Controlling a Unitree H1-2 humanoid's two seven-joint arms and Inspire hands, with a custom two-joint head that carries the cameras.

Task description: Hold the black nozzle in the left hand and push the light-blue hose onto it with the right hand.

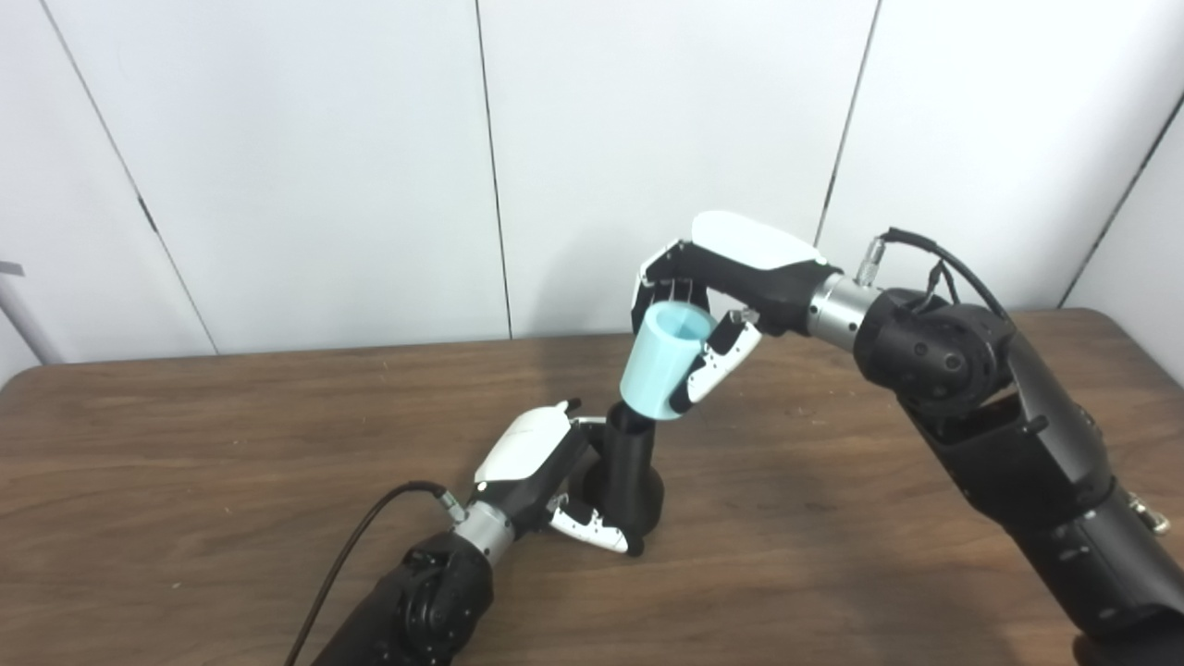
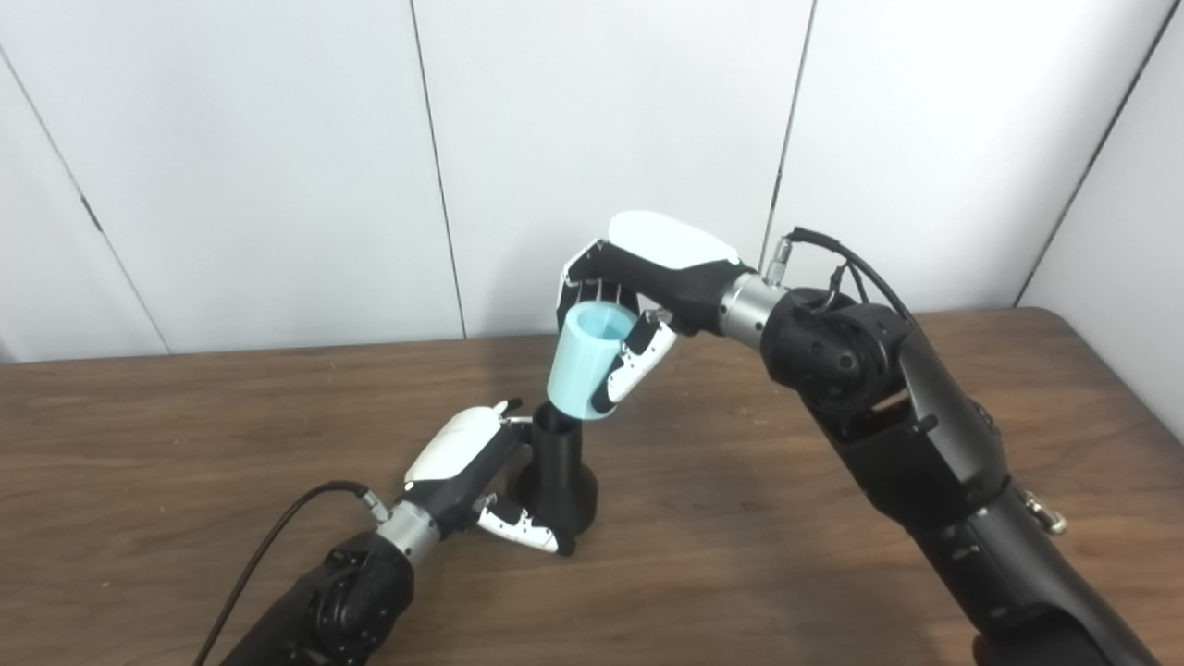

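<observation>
Nozzle stands upright on the table, my left hand wrapped round its wide base. Hose looks to me like a short stiff light plastic sleeve, prob smooth, so I'd grip it mid-wall. My right hand is clamped on it from the side, tilted, its lower rim just touching the nozzle's top, not yet seated.

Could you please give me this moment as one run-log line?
left hand: shut on black nozzle | right hand: shut on blue hose | hose at nozzle top, tilted, not seated
</observation>
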